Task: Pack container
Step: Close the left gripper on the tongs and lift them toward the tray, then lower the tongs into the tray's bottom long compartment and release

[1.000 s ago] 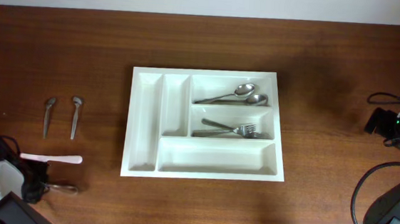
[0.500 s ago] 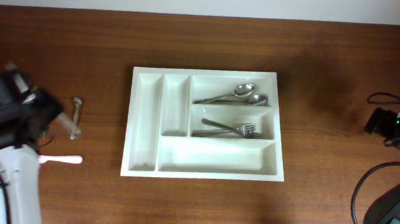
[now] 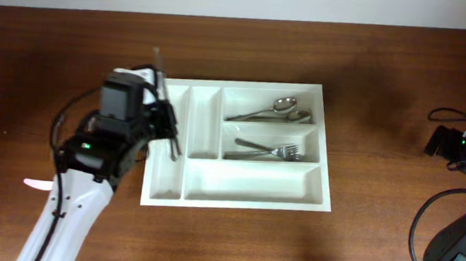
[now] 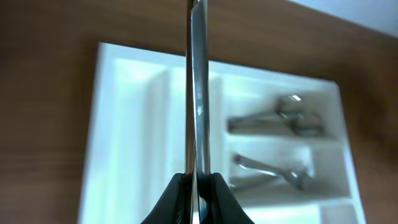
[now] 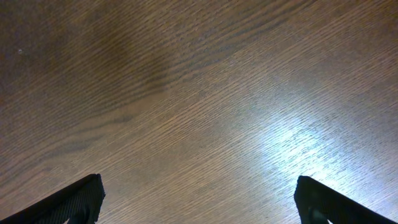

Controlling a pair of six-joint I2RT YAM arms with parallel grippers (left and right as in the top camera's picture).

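The container (image 3: pixel 235 204) sits mid-counter (image 3: pixel 388 68), its two narrow slots toward the left arm. The left fingers (image 4: pixel 171 205) pinch two slim metal utensils (image 4: pixel 198 93) by their ends, edge-on and pointing out over those slots, likely so they can drop in lengthwise. Like is kept with like: two spoons (image 3: pixel 272 110) share the far wide compartment and what look like two forks (image 3: pixel 273 153) the middle one, leaving three of five compartments bare. One pale utensil (image 3: pixel 35 184) lies at the counter's left. The right fingers (image 5: pixel 78 199) are spread over bare wood, well apart from the container
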